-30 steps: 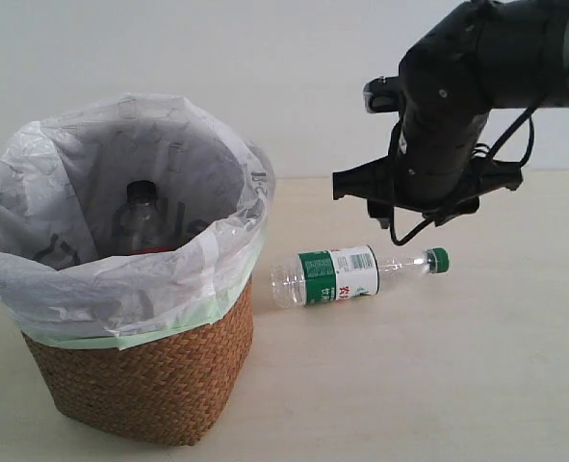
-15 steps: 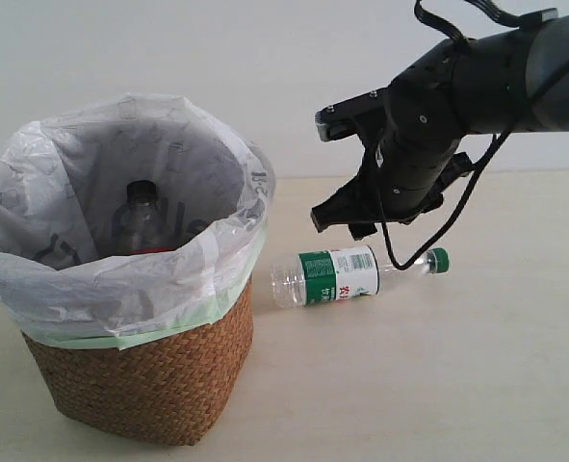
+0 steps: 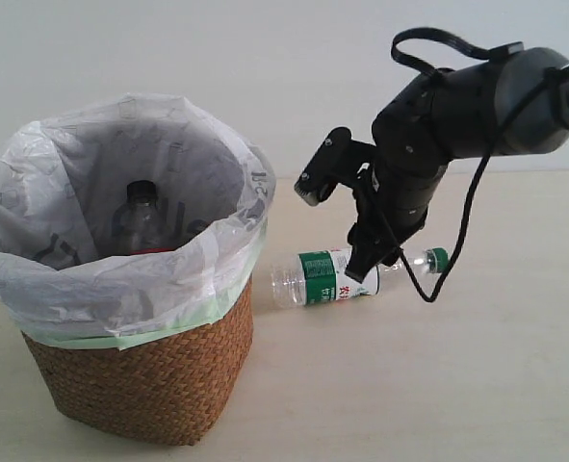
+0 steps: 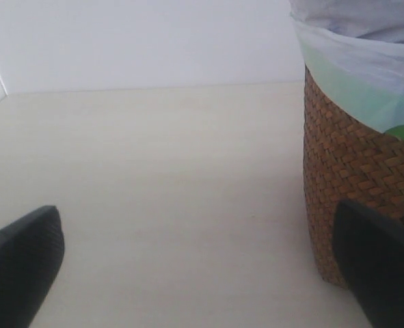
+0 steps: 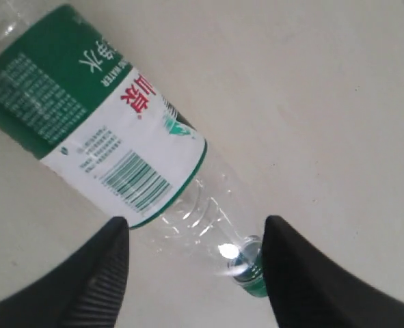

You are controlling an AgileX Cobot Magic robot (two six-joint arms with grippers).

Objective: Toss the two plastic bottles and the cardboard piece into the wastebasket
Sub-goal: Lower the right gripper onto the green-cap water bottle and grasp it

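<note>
A tabletop scene with 1 wicker wastebasket point(image 3: 149, 375) on the left, lined with a crinkled white plastic bag point(image 3: 120, 279); inside it the larger bottle point(image 3: 140, 221) stands with its black cap up; the cardboard piece is not in view, so I cannot tell where it is.

The slimmer bottle point(image 3: 327, 276) with the green and white label lies on its side on the pale table point(image 3: 477, 385), just right of the basket, its green cap pointing right.

The right gripper point(image 3: 364, 268) points down over it, fingers half open; in the right wrist view the 2 dark fingers point(image 5: 96, 277) straddle the clear shoulder between label and cap, closed on nothing.

The left gripper point(image 4: 195, 273) sits low beside the basket's woven wall point(image 4: 345, 171), its fingers also parted and empty.

The bottle looks empty, so probably very light; its thin wall likely dents under a hard squeeze, and its smooth round side may roll or slip; the stiffer shoulder near the neck, or the labelled middle, seems the safest place to pinch.
</note>
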